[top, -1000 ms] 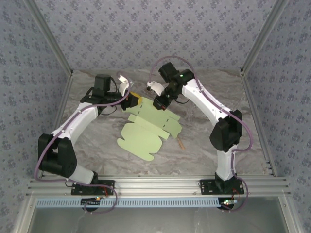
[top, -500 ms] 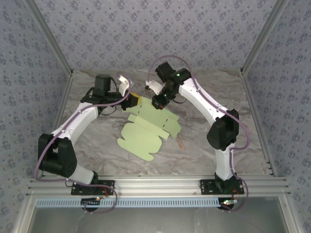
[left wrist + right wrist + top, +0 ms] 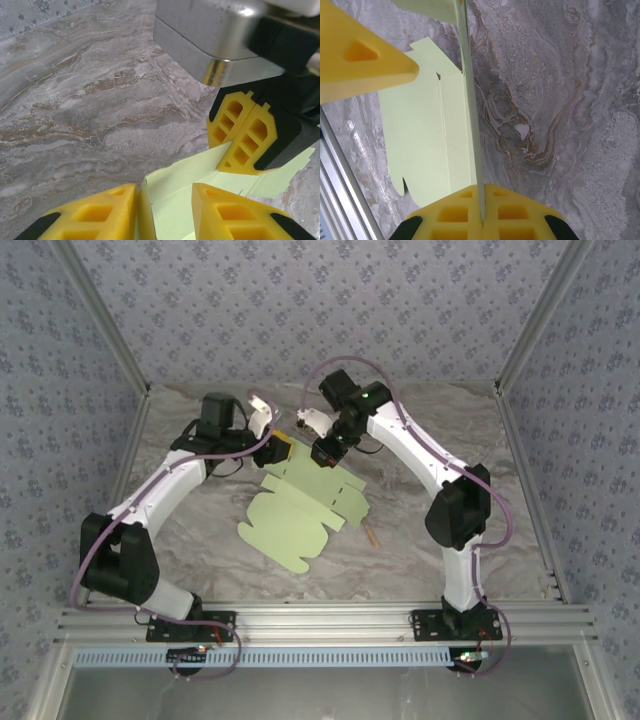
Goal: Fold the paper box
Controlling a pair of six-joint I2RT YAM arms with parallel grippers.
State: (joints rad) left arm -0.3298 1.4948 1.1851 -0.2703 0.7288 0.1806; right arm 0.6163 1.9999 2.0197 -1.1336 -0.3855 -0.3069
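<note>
The paper box [image 3: 295, 520] is a pale green die-cut sheet lying mostly flat mid-table, its far edge lifted. My right gripper [image 3: 322, 453] is shut on a raised flap at that far edge; in the right wrist view the thin card [image 3: 425, 130] runs edge-on into the shut gripper [image 3: 481, 202]. My left gripper [image 3: 278, 448] is at the sheet's far-left corner, open. In the left wrist view an upright flap [image 3: 175, 192] stands against the left finger [image 3: 95, 212], apart from the other finger. The right gripper's yellow fingers [image 3: 245, 135] pinch the card just beyond.
A thin tan stick [image 3: 372, 536] lies on the marble table [image 3: 430, 540] just right of the sheet. Patterned walls and metal frame posts close in the back and sides. Bare tabletop lies to the far left and right of the arms.
My left gripper's jaws have parted and no longer pinch the flap. Both wrists have shifted slightly toward each other, and the sheet has slid a little.
</note>
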